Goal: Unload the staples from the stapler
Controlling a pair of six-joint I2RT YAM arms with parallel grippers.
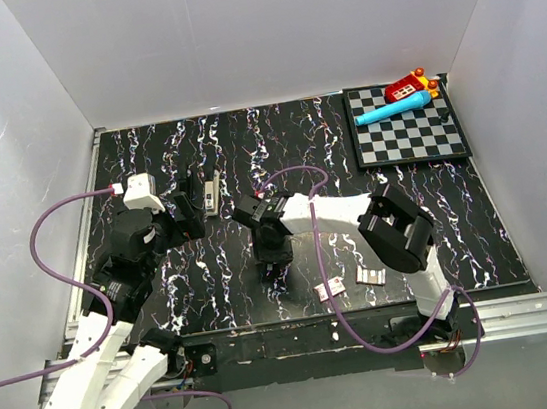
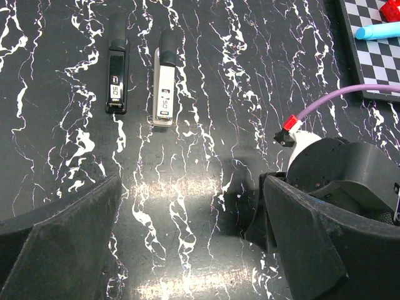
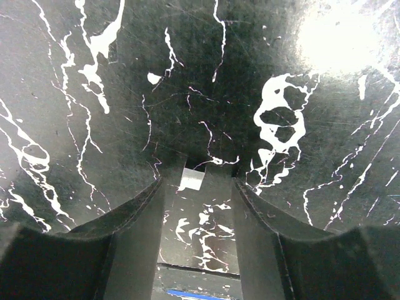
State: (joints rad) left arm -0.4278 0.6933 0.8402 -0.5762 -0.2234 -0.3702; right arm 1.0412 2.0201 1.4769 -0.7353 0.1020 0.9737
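Black marbled tabletop (image 1: 327,147), stapler (image 2: 165,94), wht walls (image 1: 260,25)

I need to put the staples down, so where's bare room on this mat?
Bare mat lies between the stapler and the checkerboard, and on the checkerboard's near side. It's crowded near the right gripper, by two small pieces.

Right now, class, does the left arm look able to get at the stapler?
Probably yes: the stapler lies flat on the mat straight ahead of the left gripper, whose jaws stand wide open, with nothing between them.
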